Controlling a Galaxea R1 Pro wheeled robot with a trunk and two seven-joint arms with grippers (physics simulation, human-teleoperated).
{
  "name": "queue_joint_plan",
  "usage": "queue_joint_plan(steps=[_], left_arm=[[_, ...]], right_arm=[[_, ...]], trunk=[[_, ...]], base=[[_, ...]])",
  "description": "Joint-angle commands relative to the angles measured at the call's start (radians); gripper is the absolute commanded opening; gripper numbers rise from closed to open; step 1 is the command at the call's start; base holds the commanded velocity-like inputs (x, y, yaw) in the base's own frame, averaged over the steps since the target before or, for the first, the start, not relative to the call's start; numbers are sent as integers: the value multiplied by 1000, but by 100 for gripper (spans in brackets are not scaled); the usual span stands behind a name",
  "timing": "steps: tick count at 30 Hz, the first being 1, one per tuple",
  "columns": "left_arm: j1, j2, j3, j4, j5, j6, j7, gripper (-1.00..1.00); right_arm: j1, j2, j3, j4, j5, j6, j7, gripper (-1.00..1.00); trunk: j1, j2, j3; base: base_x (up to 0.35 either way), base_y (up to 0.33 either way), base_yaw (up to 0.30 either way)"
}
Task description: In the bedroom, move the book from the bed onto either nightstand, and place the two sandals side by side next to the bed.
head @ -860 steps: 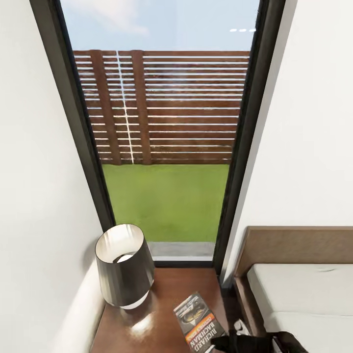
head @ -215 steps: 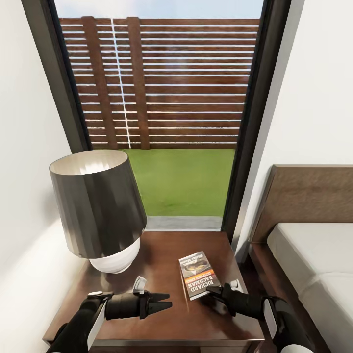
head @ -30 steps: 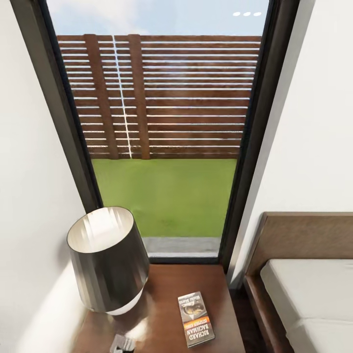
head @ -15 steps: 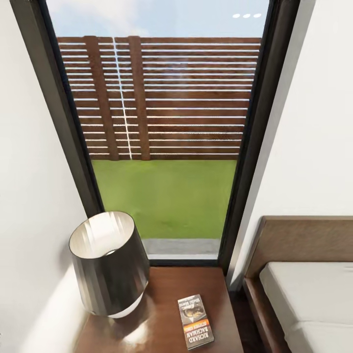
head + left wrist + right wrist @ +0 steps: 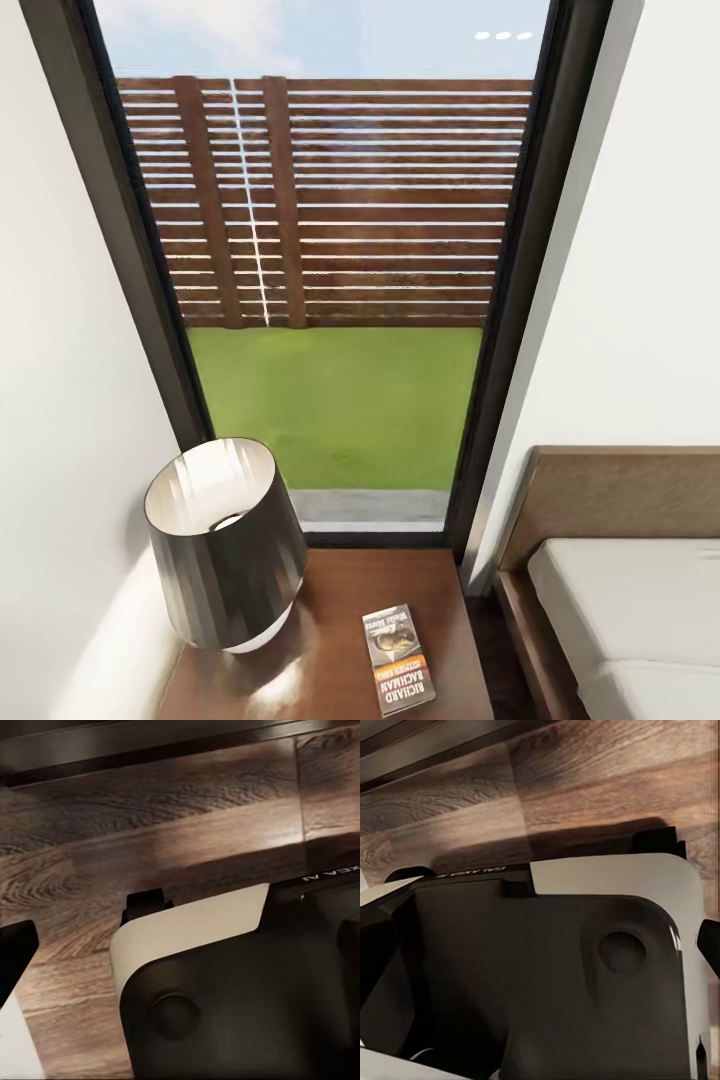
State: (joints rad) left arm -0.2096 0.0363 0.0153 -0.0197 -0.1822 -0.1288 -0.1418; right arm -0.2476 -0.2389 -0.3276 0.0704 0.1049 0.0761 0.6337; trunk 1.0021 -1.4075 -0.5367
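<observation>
- Now you look down at the nightstand (image 5: 330,650), a dark brown bench with a shiny top, in the corner of the bedroom
- The book (image 5: 398,658) lies flat on the nightstand, on the side nearer the bed (image 5: 620,610), with its cover up
- You can see the orange band and the white letters on the book's cover, at the end closest to you
- A lamp (image 5: 225,545) with a dark shade and a white base stands on the same nightstand, on the side away from the bed; it is near the book but does not touch it
- The bed is just beside the nightstand, with a brown headboard (image 5: 620,490) and a plain off-white mattress
- Behind the nightstand is a tall window (image 5: 330,270) with a black frame; through it you see green grass, a brown slatted fence and blue sky
- White walls stand on both sides of the window
- Your left wrist camera looks down at the wood-plank floor (image 5: 150,817), with dark and white parts of the robot's body in front
- Your right wrist camera shows the same kind of floor (image 5: 607,772) and more of the robot's body
- You cannot tell if the left gripper or the right gripper is wide or narrow, as the pictures do not make this clear
</observation>
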Motion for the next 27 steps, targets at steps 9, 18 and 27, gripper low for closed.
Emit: queue_joint_plan(steps=[9,18,27], left_arm=[[7,0,6,-2,-8,-10,8,100],[7,2,7,-2,-9,-11,8,100],[7,1,7,-2,-10,-11,8,100]], right_arm=[[-1,0,-9,-5,11,10,-2,100],[-1,2,-5,-4,9,11,-2,100],[-1,83,-5,-2,10,11,-2,100]], trunk=[[0,-1,-1],[0,-1,-1],[0,-1,-1]], base=[[0,0,0],[0,0,0],[0,0,0]])
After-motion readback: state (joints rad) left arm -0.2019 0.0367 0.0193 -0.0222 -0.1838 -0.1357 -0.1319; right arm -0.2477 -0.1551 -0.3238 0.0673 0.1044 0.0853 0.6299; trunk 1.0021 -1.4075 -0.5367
